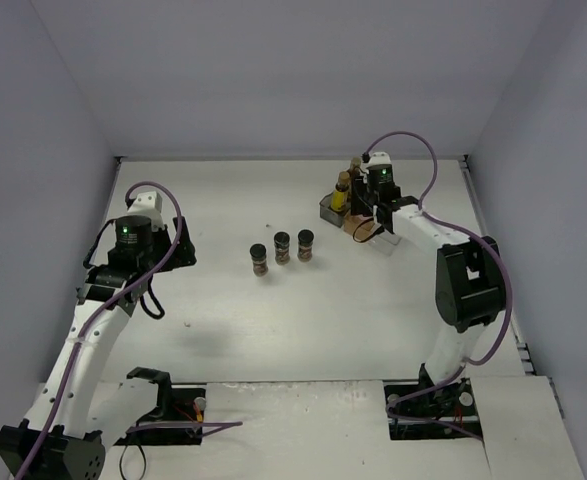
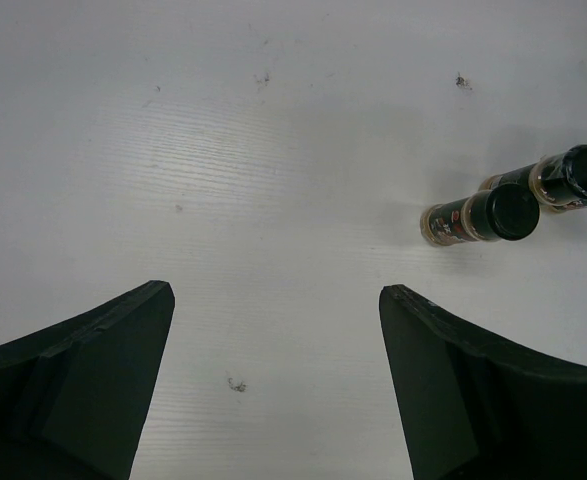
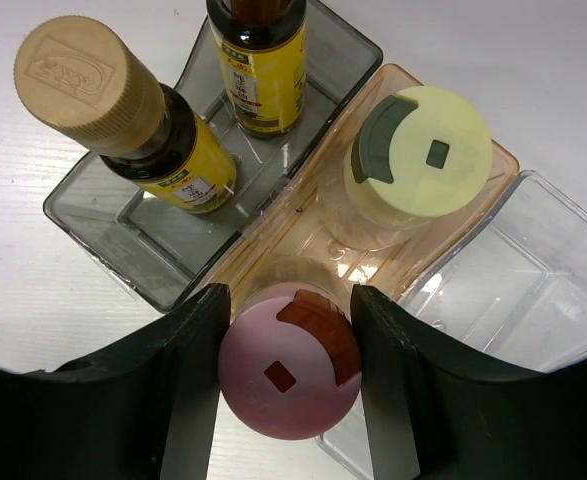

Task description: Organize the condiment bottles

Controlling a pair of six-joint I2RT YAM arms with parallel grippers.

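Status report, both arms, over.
Left gripper open, empty. Right gripper shut on pink-lidded jar at amber bin. Pale-yellow jar in same bin, clear of it. Three spice jars wait mid-table.

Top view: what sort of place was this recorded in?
Probably a lab robot test cell, not a real kitchen: a white table boxed in by blank walls, two robot arms bolted at its near edge, and a few spice jars as props.

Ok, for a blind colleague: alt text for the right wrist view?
Black right gripper clamps a pink-lidded jar at the orange-tinted plastic bin holding a pale-yellow-lidded jar. Two yellow-labelled brown bottles stand in a grey bin left; clear bin right.
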